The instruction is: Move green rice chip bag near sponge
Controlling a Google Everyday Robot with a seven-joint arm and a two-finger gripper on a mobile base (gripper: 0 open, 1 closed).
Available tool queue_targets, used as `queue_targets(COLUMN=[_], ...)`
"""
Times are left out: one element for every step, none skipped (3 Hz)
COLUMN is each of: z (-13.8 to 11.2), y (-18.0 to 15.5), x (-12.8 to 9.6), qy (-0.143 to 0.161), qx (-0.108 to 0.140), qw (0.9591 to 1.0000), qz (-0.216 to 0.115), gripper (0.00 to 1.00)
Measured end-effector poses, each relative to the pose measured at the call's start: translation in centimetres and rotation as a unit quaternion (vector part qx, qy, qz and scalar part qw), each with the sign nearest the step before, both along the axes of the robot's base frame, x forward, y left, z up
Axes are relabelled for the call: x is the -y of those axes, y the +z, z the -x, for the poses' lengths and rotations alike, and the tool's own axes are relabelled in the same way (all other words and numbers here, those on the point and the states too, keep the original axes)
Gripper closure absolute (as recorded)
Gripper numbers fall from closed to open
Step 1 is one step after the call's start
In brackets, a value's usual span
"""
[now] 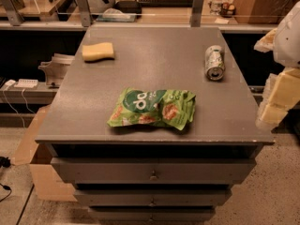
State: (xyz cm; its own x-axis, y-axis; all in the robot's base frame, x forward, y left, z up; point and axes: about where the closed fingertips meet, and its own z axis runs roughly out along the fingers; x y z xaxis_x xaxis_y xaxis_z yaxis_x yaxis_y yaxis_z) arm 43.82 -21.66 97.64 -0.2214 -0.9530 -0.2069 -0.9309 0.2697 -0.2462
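Gripper [280,97] cut off at right edge, grip state unclear | green rice chip bag [152,109] front-centre | sponge [98,51] far-left

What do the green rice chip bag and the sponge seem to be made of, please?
The green rice chip bag looks like glossy foil or plastic film: it crinkles. The sponge seems matte pale foam, with rounded edges. The claw hangs right of the table.

On the cabinet top [154,55], chip bag [152,108] front-centre, sponge [98,51] back-left, can [215,62] back-right; tool [275,101] beyond right edge.
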Motion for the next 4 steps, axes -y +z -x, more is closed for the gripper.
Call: queue_targets(z=[0.0, -1.7, -3.9, -5.5], y=[0.0, -0.7, -1.7, -3.1], x=[0.0, -2.0, -4.3, -6.6], qy=[0.000, 0.015, 0.026, 0.033], qx=[0.000, -0.003, -0.007, -0.014], qw=[1.0000, 0.9998, 0.9992, 0.9980], qz=[0.000, -0.013, -0.031, -0.051], gripper=[0.00, 0.00, 0.00, 0.00])
